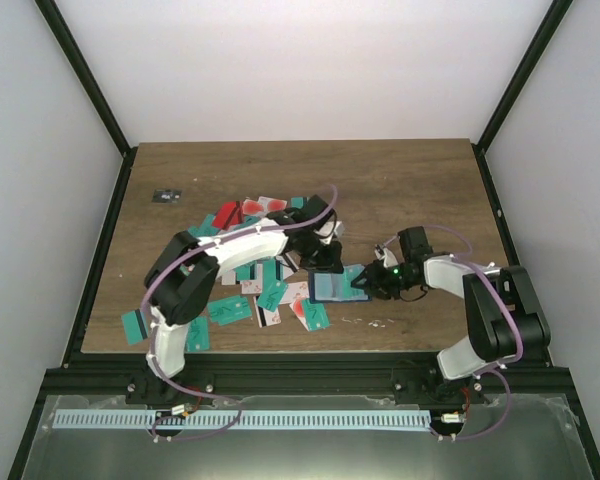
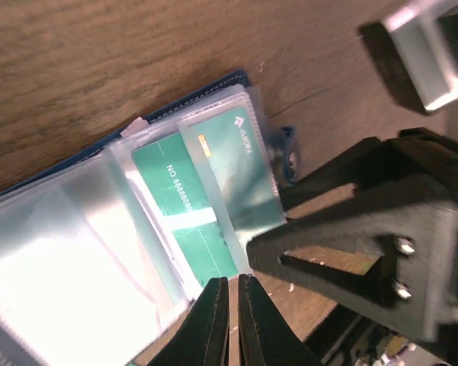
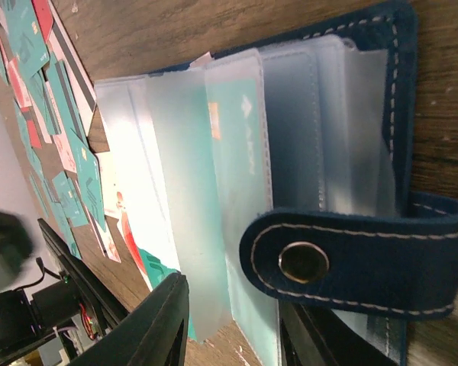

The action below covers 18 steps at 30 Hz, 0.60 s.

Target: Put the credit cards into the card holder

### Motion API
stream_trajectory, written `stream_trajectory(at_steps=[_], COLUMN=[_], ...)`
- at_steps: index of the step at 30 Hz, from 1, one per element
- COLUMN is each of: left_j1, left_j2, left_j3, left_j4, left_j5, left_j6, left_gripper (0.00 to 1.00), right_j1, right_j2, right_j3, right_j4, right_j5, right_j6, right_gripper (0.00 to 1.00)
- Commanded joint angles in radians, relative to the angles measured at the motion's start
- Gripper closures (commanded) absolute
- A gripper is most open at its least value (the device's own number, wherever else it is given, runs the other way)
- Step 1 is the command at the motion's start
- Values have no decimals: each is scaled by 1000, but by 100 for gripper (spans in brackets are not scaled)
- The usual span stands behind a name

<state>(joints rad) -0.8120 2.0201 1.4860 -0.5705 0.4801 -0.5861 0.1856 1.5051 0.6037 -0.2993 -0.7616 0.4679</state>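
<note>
The navy card holder (image 1: 335,287) lies open on the table, its clear sleeves fanned out. A teal credit card (image 2: 191,221) sits in a sleeve and also shows in the right wrist view (image 3: 240,152). Many loose credit cards (image 1: 270,295) lie scattered to the holder's left, and some show in the right wrist view (image 3: 30,84). My left gripper (image 2: 233,293) is shut and empty, above the holder's far edge. My right gripper (image 3: 233,320) is open, its jaws straddling the sleeve edges and the clasp tab (image 3: 366,263). One of its fingers (image 2: 351,244) touches a sleeve corner.
A tiny black-grey object (image 1: 166,195) lies at the far left of the wooden table (image 1: 410,190). Black frame rails run along both sides and the near edge. The two grippers (image 1: 330,262) (image 1: 365,283) sit close together over the holder.
</note>
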Motion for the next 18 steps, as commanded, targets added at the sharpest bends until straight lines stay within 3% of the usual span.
stream_trajectory(at_steps=[1,6,11,14,18], left_j1=[45,155,272,307,314], left_j2=[-129,-309,-532,-638,-736], left_j3=[-87,-253,-368,-416,-477], left_j4=[51,71,-48,-110,-147], left_j5=[-12,-35,-136,-186,-204], left_j6=[-27,-32,18,36,17], left_gripper=[92,92,90,88,86], right_j1=[12,185,457,504,505], right_j2=[7,5,31,-62,-226], right_j3=[73,246,612,646,561], right_j4=[-69,-204,-334,-324,-279], right_j5=[15,59,-18,-2,77], right_j6=[0,48,45,97,174], right_gripper=[66,65,60,57,53])
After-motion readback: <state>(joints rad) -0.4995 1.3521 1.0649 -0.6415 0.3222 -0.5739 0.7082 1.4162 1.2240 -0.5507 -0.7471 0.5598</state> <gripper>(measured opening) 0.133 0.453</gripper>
